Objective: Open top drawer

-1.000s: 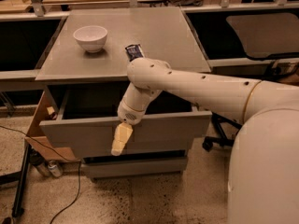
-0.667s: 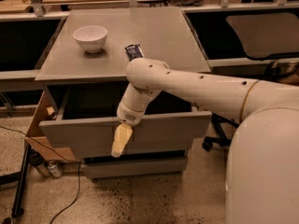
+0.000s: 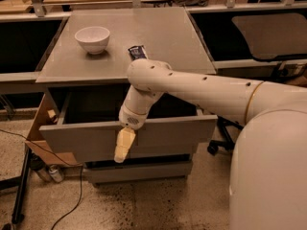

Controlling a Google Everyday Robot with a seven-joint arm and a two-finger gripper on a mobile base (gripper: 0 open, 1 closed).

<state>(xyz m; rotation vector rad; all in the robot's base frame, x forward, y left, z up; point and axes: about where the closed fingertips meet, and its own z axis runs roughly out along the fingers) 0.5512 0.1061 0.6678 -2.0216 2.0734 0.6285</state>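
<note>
Hanging at top drawer front: gripper; inside v. dark.

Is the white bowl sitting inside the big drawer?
No, the white bowl sits on the cabinet top, while the gripper hangs at the front of the pulled-out top drawer.
</note>
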